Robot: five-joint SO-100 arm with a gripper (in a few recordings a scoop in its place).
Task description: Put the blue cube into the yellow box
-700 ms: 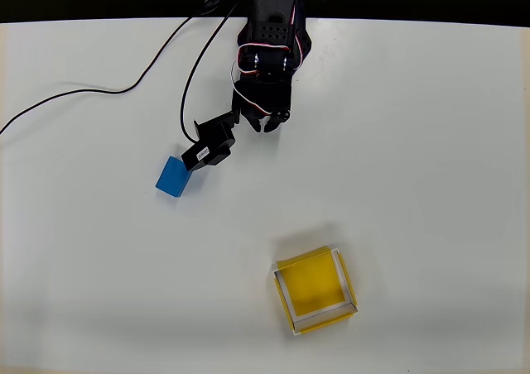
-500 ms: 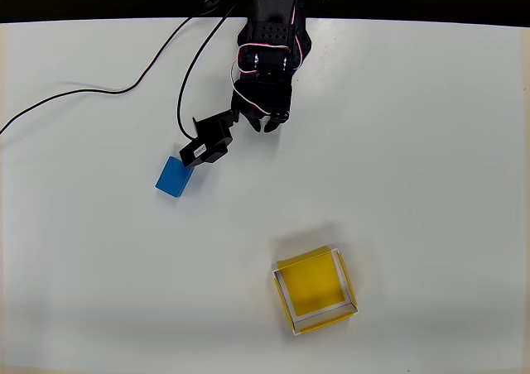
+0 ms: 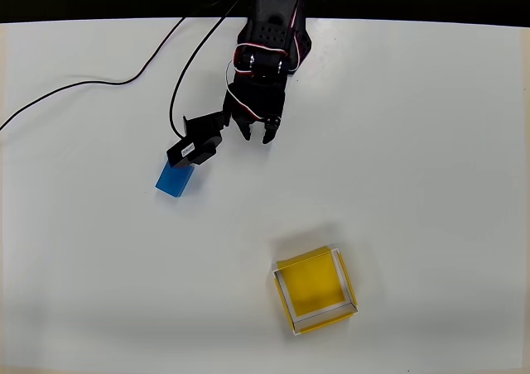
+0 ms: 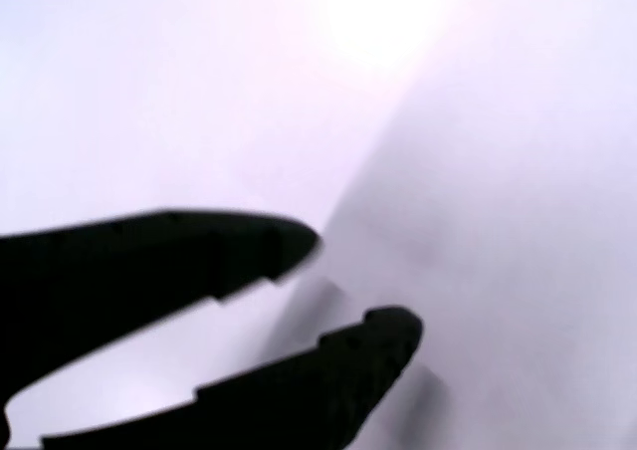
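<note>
Overhead view | pincer [image 3: 258, 131] hovering with its fingers parted, gripping nothing | blue cube [image 3: 173, 179] lying down-left of it | yellow box [image 3: 315, 290] sitting well apart, down-right.

Overhead looks straight down (wrist: close).

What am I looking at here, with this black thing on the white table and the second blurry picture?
The black thing is a small robot arm, seen from a camera looking straight down. Its tip is a two-finger gripper that pinches things; here it is open and holds nothing. The blurry picture comes from a camera riding on the arm's wrist: the two dark shapes are the gripper's fingers, apart, with bare table behind. On the white table lie a blue cube, left of the gripper and partly under a black boxy part of the arm, and an empty yellow box nearer the bottom. Black cables trail away.
</note>
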